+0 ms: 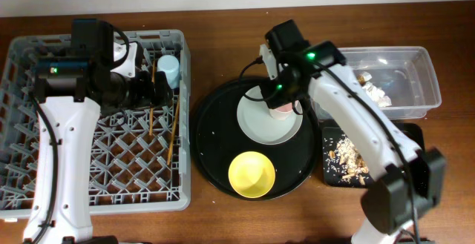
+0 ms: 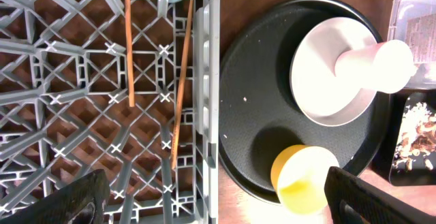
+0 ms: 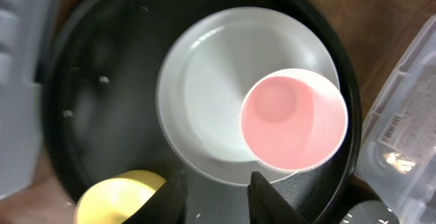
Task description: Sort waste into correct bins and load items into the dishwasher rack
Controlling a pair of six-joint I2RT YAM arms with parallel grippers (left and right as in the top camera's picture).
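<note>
Currently over the right part of the dishwasher rack (image 1: 133, 177) with the left gripper (image 2: 214, 183), with both fingers (image 2: 75, 200) spread wide and grasping nothing. Inside that rack, near its right wall, 2 wooden chopsticks (image 2: 129, 40) lying flat on the lattice floor, almost parallel and a little apart from each other; just past their far ends, the blue cup (image 1: 168, 69), close to the back right corner. Beside the rack, on the wooden table (image 1: 223, 21), the round black tray (image 1: 211, 140), carrying the pale plate (image 3: 204, 88) and the yellow bowl (image 1: 251, 174), near each other. On the plate, just right of its middle, the pink cup (image 3: 293, 118), standing upright with the mouth up. Above this cup, the right gripper (image 3: 216, 180), with fingers only a little apart, closing, with nothing seen between them. To the right of the round tray, the clear tub (image 1: 415, 66) with crumpled white tissue (image 1: 377, 90) inside, and just in front of it the shallow black tray (image 1: 412, 136) with beige food scraps (image 1: 347, 159) scattered on its floor.
</note>
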